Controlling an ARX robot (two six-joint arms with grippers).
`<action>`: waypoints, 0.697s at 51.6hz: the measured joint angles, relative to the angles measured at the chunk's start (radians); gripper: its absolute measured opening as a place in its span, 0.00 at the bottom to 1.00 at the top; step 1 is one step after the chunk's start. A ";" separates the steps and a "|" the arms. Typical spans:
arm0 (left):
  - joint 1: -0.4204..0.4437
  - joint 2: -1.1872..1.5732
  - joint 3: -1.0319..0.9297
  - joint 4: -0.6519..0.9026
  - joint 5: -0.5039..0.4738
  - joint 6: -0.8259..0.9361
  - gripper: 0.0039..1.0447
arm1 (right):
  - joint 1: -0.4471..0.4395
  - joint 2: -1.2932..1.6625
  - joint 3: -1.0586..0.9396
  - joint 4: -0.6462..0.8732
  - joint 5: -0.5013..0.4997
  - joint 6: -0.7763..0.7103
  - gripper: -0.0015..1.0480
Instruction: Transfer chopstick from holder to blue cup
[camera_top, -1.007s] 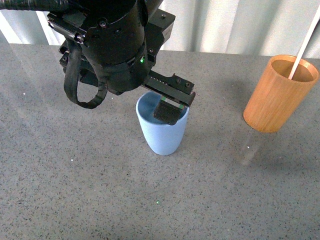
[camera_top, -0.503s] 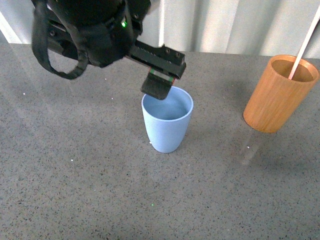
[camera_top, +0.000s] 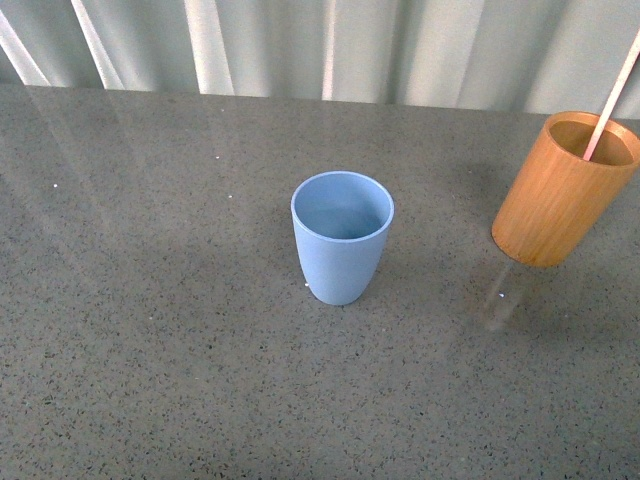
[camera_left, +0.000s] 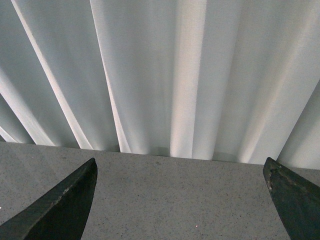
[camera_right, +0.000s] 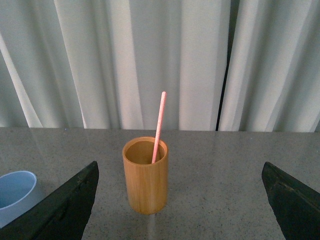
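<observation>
Right wrist view: my right end effector gapes open, empty, facing chopstick in holder; approach step, next I pinch it above the rim.

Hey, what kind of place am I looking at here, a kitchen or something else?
Likely a staged robot test bench, not a kitchen: a speckled grey tabletop backed by pale pleated curtains, holding only a blue cup and a wooden holder with one chopstick.
</observation>
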 joint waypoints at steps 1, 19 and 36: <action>0.000 0.000 0.000 0.000 0.000 0.000 0.94 | 0.000 0.000 0.000 0.000 0.000 0.000 0.90; 0.107 -0.163 -0.379 0.338 0.213 -0.004 0.44 | 0.000 0.000 0.000 0.000 0.001 0.000 0.90; 0.185 -0.325 -0.600 0.379 0.299 -0.005 0.03 | 0.000 0.000 0.000 0.000 0.001 0.000 0.90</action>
